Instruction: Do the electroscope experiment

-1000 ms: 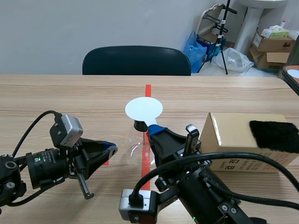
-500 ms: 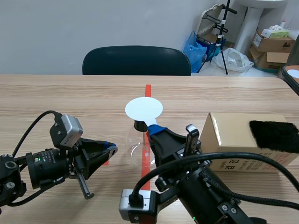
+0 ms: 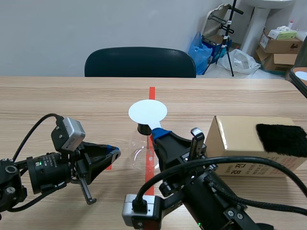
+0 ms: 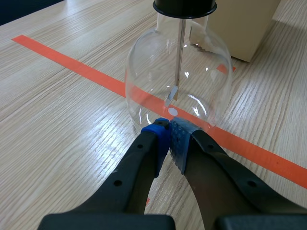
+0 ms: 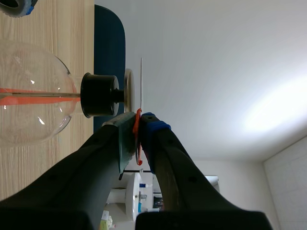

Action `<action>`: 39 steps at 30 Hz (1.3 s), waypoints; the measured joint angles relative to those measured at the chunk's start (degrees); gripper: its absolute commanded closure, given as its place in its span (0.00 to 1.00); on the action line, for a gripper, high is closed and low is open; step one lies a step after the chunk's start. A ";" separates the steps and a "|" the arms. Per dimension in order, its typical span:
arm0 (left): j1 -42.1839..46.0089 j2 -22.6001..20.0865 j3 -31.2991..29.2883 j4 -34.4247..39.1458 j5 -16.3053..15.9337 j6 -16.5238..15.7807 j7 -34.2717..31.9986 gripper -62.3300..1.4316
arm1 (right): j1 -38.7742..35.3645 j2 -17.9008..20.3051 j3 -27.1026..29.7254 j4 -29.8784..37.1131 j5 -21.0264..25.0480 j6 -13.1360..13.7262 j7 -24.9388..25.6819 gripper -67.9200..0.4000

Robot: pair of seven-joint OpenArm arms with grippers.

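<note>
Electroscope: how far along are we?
Done, it seems: the right gripper is shut on the white disc; the black cloth lies on the box. In hand: the disc is held over the stopper. The foil stands out at an angle from the rod; the left gripper, shut, sits at the flask.

The flask (image 3: 142,151) is standing in the middle of the worktop (image 3: 72,100). A stopper (image 3: 143,128) is sitting in its neck, with a round plate (image 3: 147,111) on top. The left gripper (image 3: 114,152) is pointing in from 9 o'clock of the flask, its closed tips just beside the glass. The right gripper (image 3: 160,132) is sitting at 5 o'clock, pinching the handle of a white disc (image 3: 155,126) that is reaching over the plate. A box (image 3: 240,143) is sitting at 3 o'clock with a cloth (image 3: 282,139) on it. A chair (image 3: 140,62) is standing at 12 o'clock, behind the worktop.
</note>
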 measured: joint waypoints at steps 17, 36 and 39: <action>0.00 0.00 0.00 0.00 0.00 0.00 0.00 0.93 | 0.00 0.00 0.00 0.00 0.00 0.00 0.00 0.97; 0.00 0.00 0.00 0.00 0.00 0.00 0.00 0.93 | 0.00 -0.02 0.00 0.00 0.00 0.00 -13.14 0.97; 0.00 0.00 0.00 0.00 0.00 0.00 0.00 0.93 | 0.00 0.00 0.00 0.00 0.00 0.00 -19.85 0.97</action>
